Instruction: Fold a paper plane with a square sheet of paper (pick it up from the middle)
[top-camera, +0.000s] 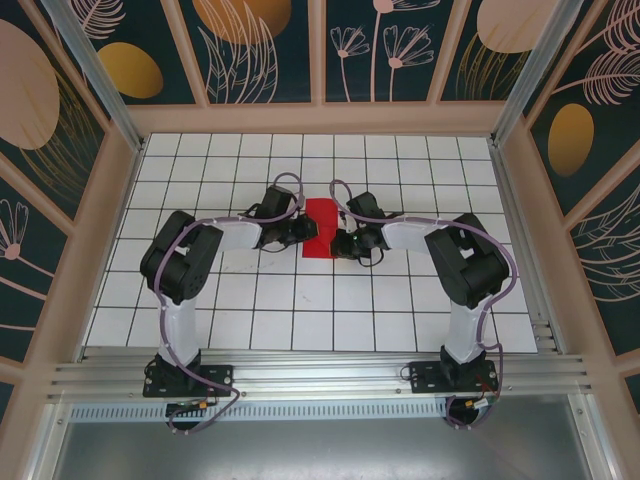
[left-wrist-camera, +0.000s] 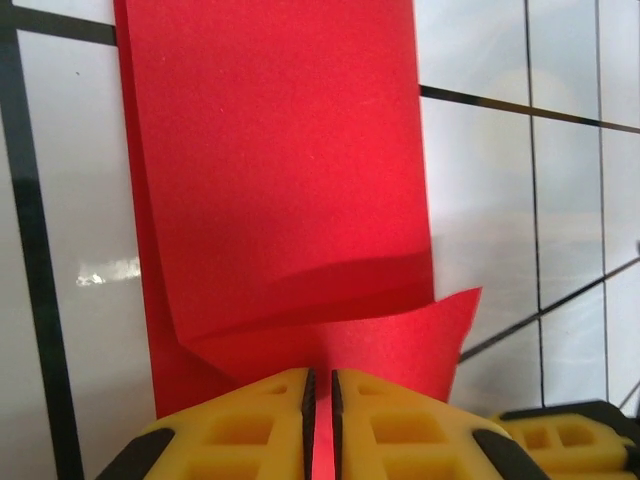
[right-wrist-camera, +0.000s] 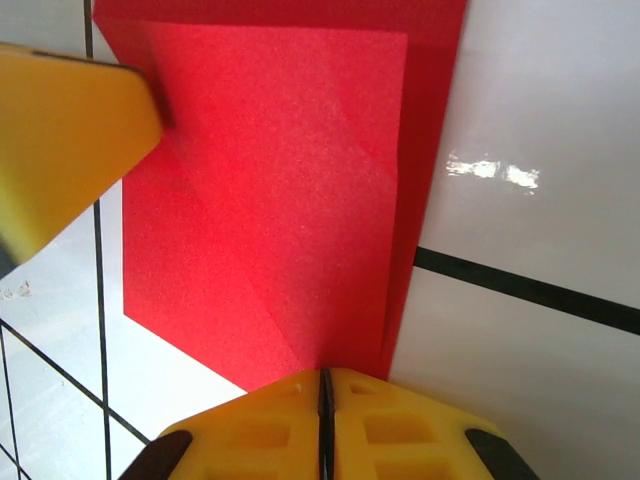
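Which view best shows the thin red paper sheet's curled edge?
Left wrist: the thin red paper sheet curls up at the part-open left gripper. Top external: small red patch. Right wrist: flat folded layers.

red paper (left-wrist-camera: 280, 180) top cut off; left gripper's fingers (right-wrist-camera: 60, 140) blurred, cropped by left edge in right wrist view.

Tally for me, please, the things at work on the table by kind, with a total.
Red paper: 1
Grippers: 2 (left gripper, right gripper)
Total: 3
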